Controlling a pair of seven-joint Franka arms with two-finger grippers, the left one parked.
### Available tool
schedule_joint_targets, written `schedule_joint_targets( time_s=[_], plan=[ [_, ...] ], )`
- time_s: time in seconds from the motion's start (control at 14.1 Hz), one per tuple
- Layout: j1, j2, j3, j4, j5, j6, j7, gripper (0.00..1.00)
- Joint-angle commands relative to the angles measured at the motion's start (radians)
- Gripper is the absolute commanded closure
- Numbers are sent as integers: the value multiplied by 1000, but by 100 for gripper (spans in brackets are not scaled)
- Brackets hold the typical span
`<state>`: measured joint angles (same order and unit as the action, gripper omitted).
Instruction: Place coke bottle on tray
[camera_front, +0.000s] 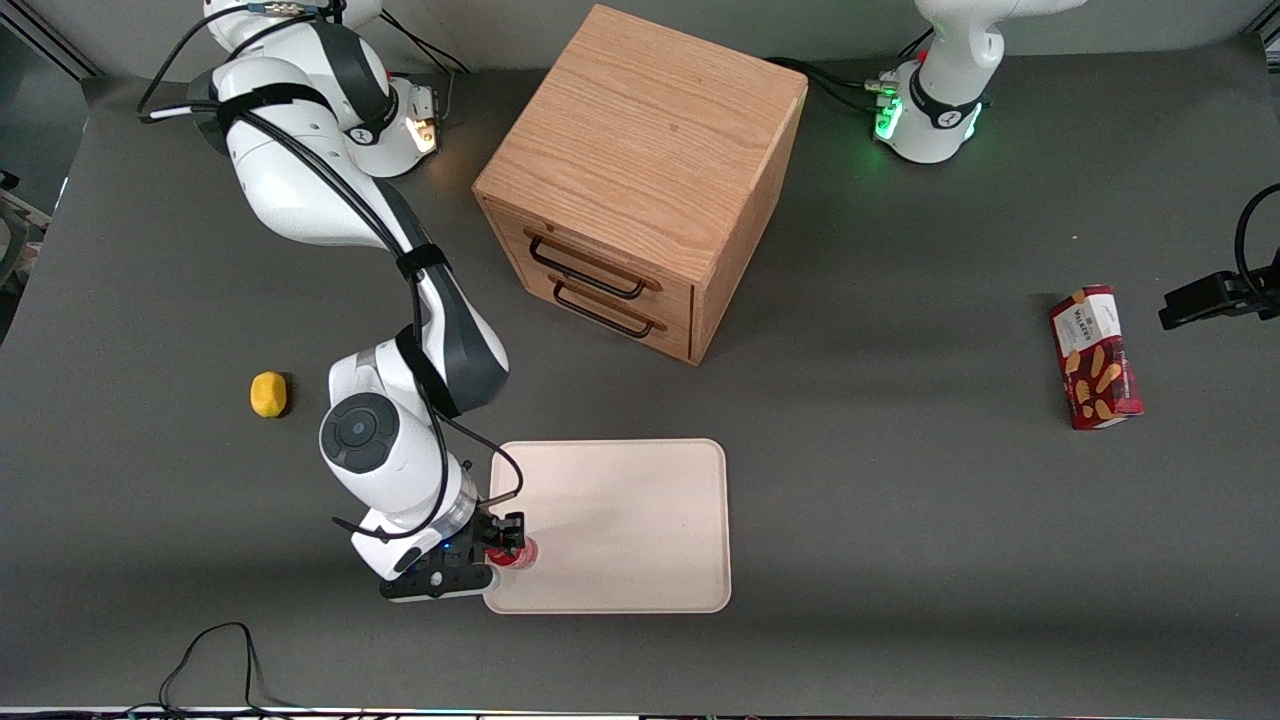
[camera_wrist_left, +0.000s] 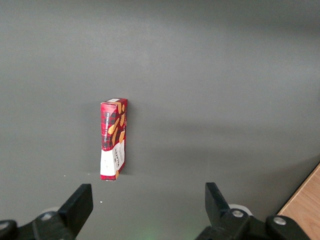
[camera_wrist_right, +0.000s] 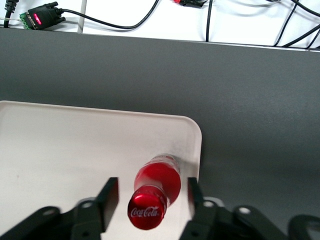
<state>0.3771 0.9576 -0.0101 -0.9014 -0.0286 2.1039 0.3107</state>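
Observation:
The coke bottle (camera_front: 514, 553), small and bright red with a red cap, stands upright on the pale cream-pink tray (camera_front: 620, 520), at the tray's corner nearest the front camera on the working arm's side. My right gripper (camera_front: 503, 541) is low over that corner. In the right wrist view its fingers (camera_wrist_right: 111, 192) stand open on either side of the bottle (camera_wrist_right: 156, 187), with a gap on each side. The tray's rim (camera_wrist_right: 196, 140) curves close beside the bottle.
A wooden drawer cabinet (camera_front: 640, 180) stands farther from the front camera than the tray. A yellow lemon-like object (camera_front: 268, 393) lies toward the working arm's end. A dark red biscuit box (camera_front: 1095, 357) lies toward the parked arm's end. Cables (camera_front: 215, 660) run along the table's front edge.

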Motion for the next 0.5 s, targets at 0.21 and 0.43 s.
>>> schedule_joint_targets(
  time_s=[0.21, 0.43],
  plan=[
    [3, -176, 7, -19, -8, -287, 119, 0],
    [3, -334, 9, -71, -4, -479, 128, 0]
  ],
)
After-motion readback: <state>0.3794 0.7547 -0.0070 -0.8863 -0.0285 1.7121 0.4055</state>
